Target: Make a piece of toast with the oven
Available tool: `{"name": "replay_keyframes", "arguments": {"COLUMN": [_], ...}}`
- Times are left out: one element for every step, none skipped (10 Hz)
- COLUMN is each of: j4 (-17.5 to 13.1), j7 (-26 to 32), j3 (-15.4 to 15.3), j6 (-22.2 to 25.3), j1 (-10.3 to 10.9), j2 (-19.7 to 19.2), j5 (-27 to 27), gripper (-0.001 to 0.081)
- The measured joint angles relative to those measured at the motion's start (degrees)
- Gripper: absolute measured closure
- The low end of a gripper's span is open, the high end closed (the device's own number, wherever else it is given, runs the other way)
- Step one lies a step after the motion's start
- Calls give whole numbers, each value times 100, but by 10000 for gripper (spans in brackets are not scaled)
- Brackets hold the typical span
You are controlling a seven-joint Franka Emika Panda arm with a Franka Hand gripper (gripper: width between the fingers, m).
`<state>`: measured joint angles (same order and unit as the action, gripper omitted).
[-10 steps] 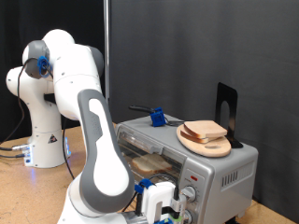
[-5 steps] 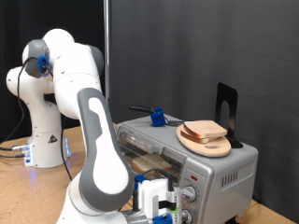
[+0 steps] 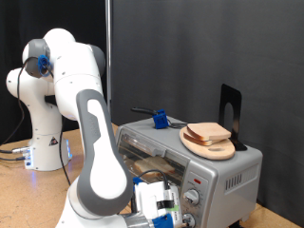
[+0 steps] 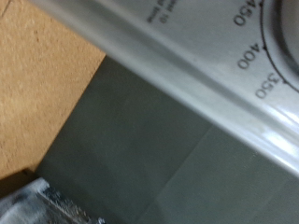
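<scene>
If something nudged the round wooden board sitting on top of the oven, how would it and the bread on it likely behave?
The wooden board looks flat and rigid, so it would probably slide across the oven top rather than tip. It sits near the top's edge, so a firm push might send it off. The bread slices lie loosely stacked, likely light and apt to shift.

The exterior view stands off the arm, higher than the oven (image 3: 190,157), and faces a black backdrop; the robot's base sits at its left, the oven at its lower right, the gripper (image 3: 163,211) low at its bottom edge. The wrist view looks from very near onto the oven's grey front (image 4: 201,65), where printed dial numbers show at a slant. Both views share the table top and that front panel beside the knobs (image 3: 194,198).
</scene>
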<state>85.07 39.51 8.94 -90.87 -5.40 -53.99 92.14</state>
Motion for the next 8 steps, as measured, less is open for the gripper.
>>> {"name": "replay_keyframes", "arguments": {"j4": [0,17,38,51,83,96,103,115], "j7": [250,437,470,434,165,-259,-649,-978], "j3": [-14,-24,-24,-24,-17,9,42,86], "j6": [132,236,299,312,312,309,291,286], "j1": [-52,-102,-131,-142,-142,-139,-137,-132], "j2": [50,134,202,262,317,341,345,344], "j5": [211,309,351,355,323,245,135,-6], "gripper": [719,728,728,738,738,739,741,741]}}
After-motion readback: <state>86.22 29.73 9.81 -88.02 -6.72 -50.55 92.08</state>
